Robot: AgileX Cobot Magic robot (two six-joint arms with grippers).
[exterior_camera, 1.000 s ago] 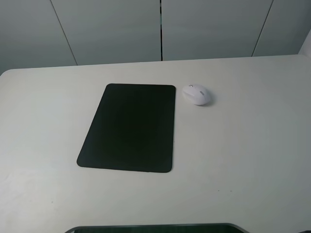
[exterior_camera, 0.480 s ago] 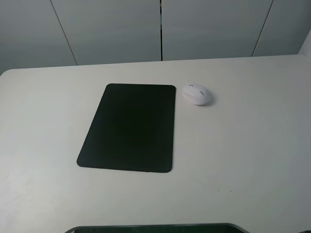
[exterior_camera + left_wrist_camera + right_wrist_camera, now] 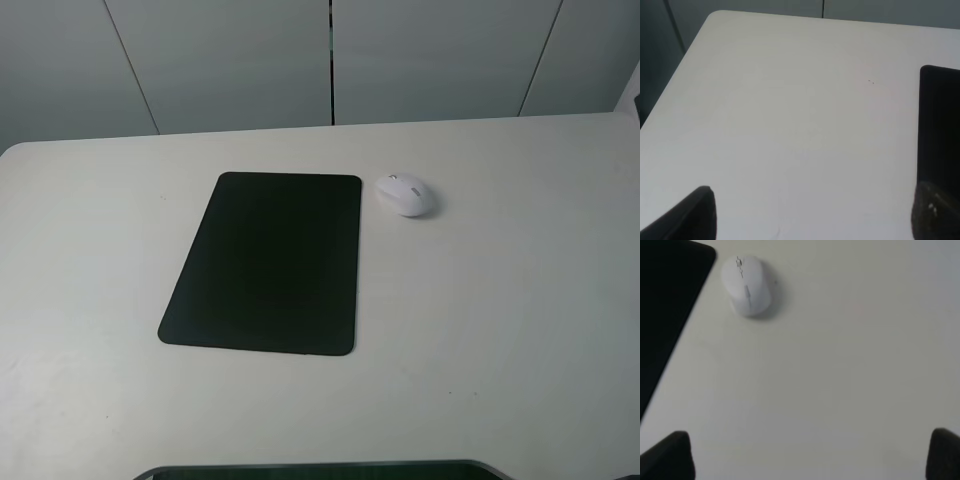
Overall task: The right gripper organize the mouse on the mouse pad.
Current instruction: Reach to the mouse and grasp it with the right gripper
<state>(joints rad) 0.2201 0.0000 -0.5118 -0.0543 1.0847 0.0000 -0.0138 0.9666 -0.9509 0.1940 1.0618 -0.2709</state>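
The white mouse [image 3: 405,194] lies on the bare table just right of the far right corner of the black mouse pad [image 3: 265,262], not on it. In the right wrist view the mouse [image 3: 746,285] sits ahead beside the pad's corner [image 3: 665,300]. My right gripper [image 3: 810,452] is open and empty, its two black fingertips [image 3: 670,455] spread wide at the frame's lower corners, well short of the mouse. My left gripper [image 3: 812,212] is also open and empty over bare table, with the pad's edge [image 3: 940,120] beside it. Neither gripper shows in the high view.
The white table [image 3: 500,300] ends at its far edge below grey wall panels [image 3: 330,60]. A dark curved edge [image 3: 320,468] shows at the bottom of the high view. The table's far left corner [image 3: 715,15] shows in the left wrist view.
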